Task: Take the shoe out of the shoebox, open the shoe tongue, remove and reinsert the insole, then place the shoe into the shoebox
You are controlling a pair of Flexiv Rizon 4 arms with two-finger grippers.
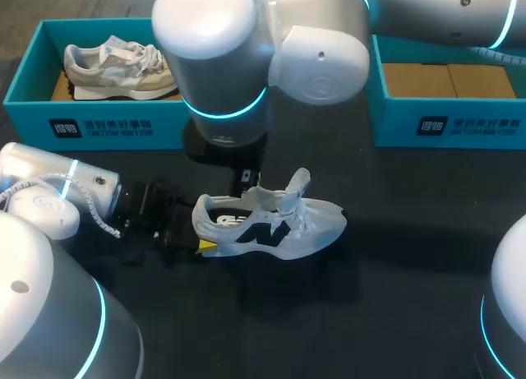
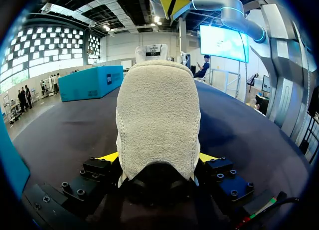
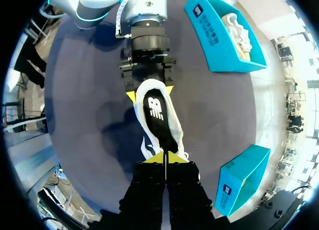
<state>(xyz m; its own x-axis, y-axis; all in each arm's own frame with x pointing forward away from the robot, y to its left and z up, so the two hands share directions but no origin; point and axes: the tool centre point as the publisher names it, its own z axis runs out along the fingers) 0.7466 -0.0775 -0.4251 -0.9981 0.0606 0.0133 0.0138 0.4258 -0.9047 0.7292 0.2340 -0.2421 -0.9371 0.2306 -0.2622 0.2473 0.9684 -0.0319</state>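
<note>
A white shoe (image 1: pixel 279 231) with a dark side logo lies on the black table, toe to the right, tongue (image 1: pixel 300 184) standing up. My left gripper (image 1: pixel 200 229) holds its heel (image 2: pixel 157 110) from both sides, a yellow fingertip (image 2: pixel 107 156) on each flank. My right gripper (image 3: pixel 163 158) hangs above the shoe (image 3: pixel 158 115) with its tips pressed together at the front of the mouth, over the dark insole (image 3: pixel 155 108). Whether they pinch anything thin is hidden. In the head view the right wrist covers most of that gripper (image 1: pixel 246 180).
An open teal shoebox (image 1: pixel 99 124) at the back left holds a beige shoe (image 1: pixel 119 67). A second teal box (image 1: pixel 448 124) at the back right shows only cardboard inside. My right arm's big elbow (image 1: pixel 246 42) hangs over the table's middle back.
</note>
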